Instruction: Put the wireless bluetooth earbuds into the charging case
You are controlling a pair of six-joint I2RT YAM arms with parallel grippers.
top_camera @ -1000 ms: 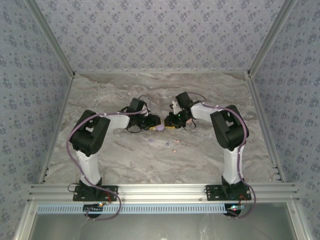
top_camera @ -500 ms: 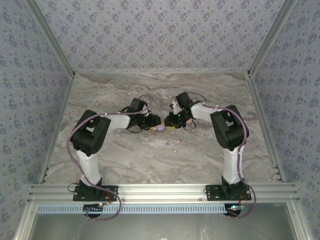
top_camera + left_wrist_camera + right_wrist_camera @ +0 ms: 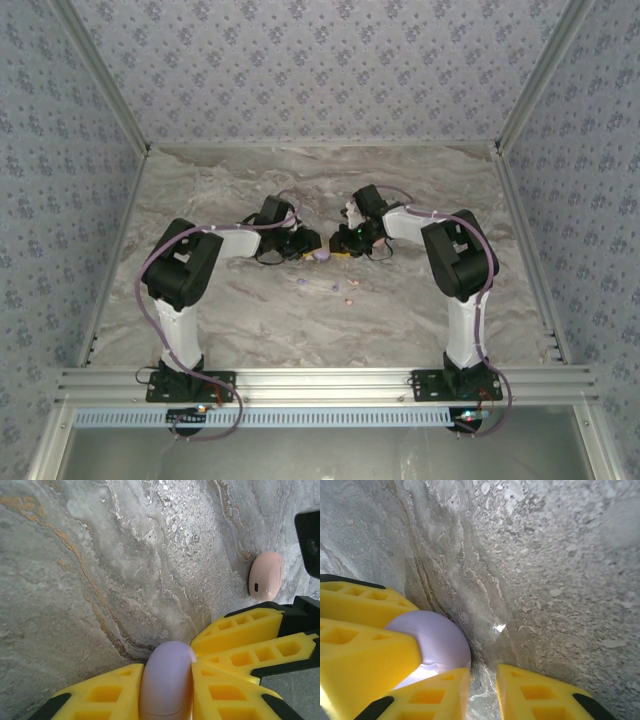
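Observation:
A lilac charging case (image 3: 167, 685) stands on edge on the marble table (image 3: 100, 570), and my left gripper (image 3: 168, 666) is shut on it, one yellow finger on each flat side. In the top view both grippers meet at mid-table: left gripper (image 3: 311, 252), lilac case (image 3: 321, 256), right gripper (image 3: 336, 250). My right gripper (image 3: 482, 672) is almost closed, with a narrow strip of table between its tips. The lilac case (image 3: 437, 635) lies just outside its left finger. Tiny earbuds (image 3: 347, 297) lie scattered on the table nearer the bases.
A salmon-pink case (image 3: 266, 575) lies on the table beyond the right gripper's fingers (image 3: 240, 630). A small white speck (image 3: 500, 628) sits on the marble ahead of the right gripper. Patterned walls and metal rails (image 3: 300, 380) enclose the table.
The left gripper's fingers have closed in on the lilac case. Both arms have otherwise stayed in place.

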